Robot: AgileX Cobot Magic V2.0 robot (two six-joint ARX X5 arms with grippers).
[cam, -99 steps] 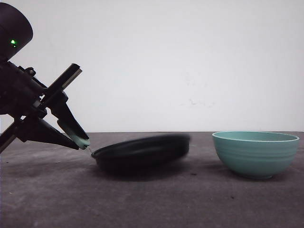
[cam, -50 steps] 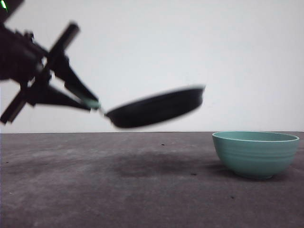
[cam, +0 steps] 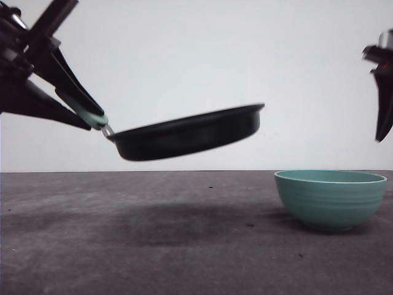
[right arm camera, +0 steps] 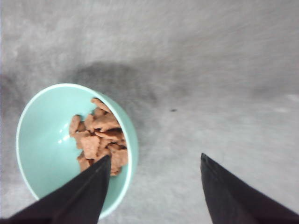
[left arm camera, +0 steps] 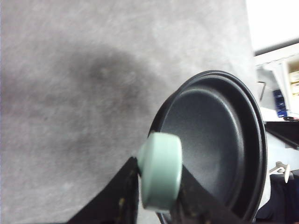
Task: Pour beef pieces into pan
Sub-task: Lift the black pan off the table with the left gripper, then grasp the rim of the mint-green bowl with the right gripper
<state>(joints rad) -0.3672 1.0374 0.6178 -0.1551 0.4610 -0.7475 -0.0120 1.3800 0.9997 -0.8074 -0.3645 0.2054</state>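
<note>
Moved since a second ago: the pan (cam: 187,134) has shifted a little to the left, still hanging well above the surface, carried by the left end effector (cam: 92,118); the right end effector (cam: 384,92) has come into the front view above the bowl (cam: 330,198).
Left end effector: clamped on the mint-green handle (left arm camera: 160,170), a finger (left arm camera: 119,196) pressed against each side of it.
Right end effector: fingers (right arm camera: 79,196) spread apart, holding nothing, one over the bowl's near rim and one out over bare surface.
Pan: tilted, far rim higher than the handle end; its black inside looks bare in the left wrist view.
Beef pieces (right arm camera: 99,135): heaped in the teal bowl, toward one side of its floor; none in the pan yet.
Bowl: upright on the surface, right of the pan and lower than it, well apart.
Handling, pan: rigid and probably fairly light; held at the short handle alone, it may sag or twist.
Handling, bowl: stiff, smooth and likely slippery; I would pinch the rim wall on the side away from the meat, then tip.
Handling, beef: small loose chunks, should slide out together; some may stick or bounce.
Count: one pan, one bowl, one heap of beef with too many overlapping chunks to count, two end effectors.
</note>
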